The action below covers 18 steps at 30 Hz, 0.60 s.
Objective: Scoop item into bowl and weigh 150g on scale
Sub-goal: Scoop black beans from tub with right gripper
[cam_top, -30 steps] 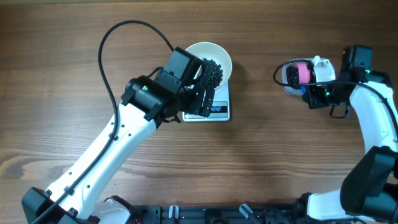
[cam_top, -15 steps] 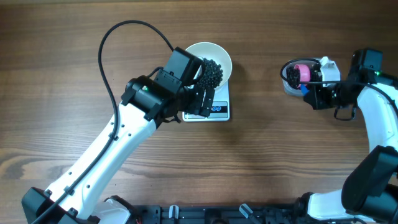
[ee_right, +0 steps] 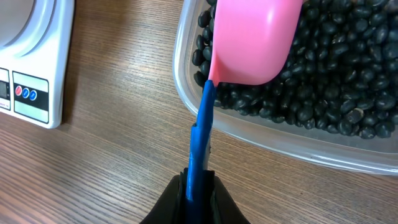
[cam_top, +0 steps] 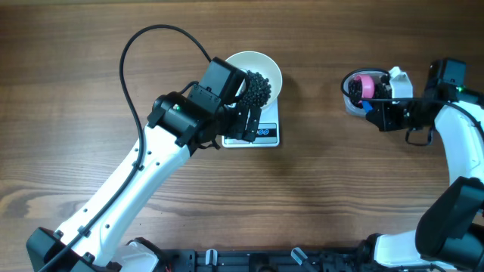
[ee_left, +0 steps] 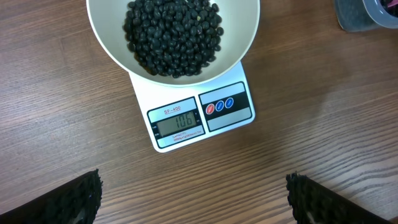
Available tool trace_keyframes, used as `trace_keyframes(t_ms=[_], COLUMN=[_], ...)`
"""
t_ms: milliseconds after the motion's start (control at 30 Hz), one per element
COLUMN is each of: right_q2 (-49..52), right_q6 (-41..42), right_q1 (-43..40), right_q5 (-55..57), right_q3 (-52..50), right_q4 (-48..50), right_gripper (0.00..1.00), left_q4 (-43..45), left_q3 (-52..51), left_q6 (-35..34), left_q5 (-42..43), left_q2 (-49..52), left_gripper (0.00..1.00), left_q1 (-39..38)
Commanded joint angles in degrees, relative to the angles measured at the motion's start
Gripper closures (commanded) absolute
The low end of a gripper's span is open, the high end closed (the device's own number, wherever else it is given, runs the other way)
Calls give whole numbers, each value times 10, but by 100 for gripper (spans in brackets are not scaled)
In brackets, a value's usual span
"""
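Observation:
The white bowl (cam_top: pixel 261 64) stands on the scale (cam_top: pixel 266 136) and holds a heap of black beans, the item (cam_top: pixel 257 89). In the left wrist view the bowl (ee_left: pixel 239 25) sits above the scale's display (ee_left: pixel 179 122), which reads 106. My left gripper (ee_left: pixel 194 199) hovers open over the bare wood just in front of the scale, its fingers (ee_left: pixel 74 199) wide apart. My right gripper (ee_right: pixel 200 186) is shut on the blue handle of a pink scoop (ee_right: pixel 255 37). The scoop's cup hangs over the beans in the clear tub (ee_right: pixel 186 81), and its inside is hidden.
The clear tub (cam_top: pixel 352 104) of beans stands at the far right, about a hand's width from the scale (ee_right: pixel 31 56). The left arm's black cable (cam_top: pixel 151 34) loops over the table's back left. Black fixtures line the front edge (cam_top: pixel 249 261).
My right arm has shifted slightly to the right with the scoop over the tub, then stopped. The left arm, bowl and scale have not moved.

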Motion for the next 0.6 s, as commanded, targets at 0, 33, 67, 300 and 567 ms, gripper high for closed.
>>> trace_keyframes(t_ms=[0, 33, 67, 300, 567], right_q2=[-10, -10, -10, -10, -10], right_q6=[-6, 1, 4, 8, 68], right_q1=[-13, -19, -27, -59, -60], right_q5=[-42, -51, -69, -101, -100], right_q3=[3, 3, 3, 3, 3], right_q4=[1, 2, 2, -4, -2], right_gripper=[96, 96, 96, 96, 96], left_q4=[0, 0, 0, 0, 0], left_q3=[9, 9, 9, 9, 9], left_q6=[7, 7, 7, 7, 7], left_q5=[-5, -5, -5, -5, -5], left_q2=[-8, -8, -8, -8, -8], left_gripper=[0, 0, 0, 0, 0], left_q1=[-2, -2, -2, -2, -2])
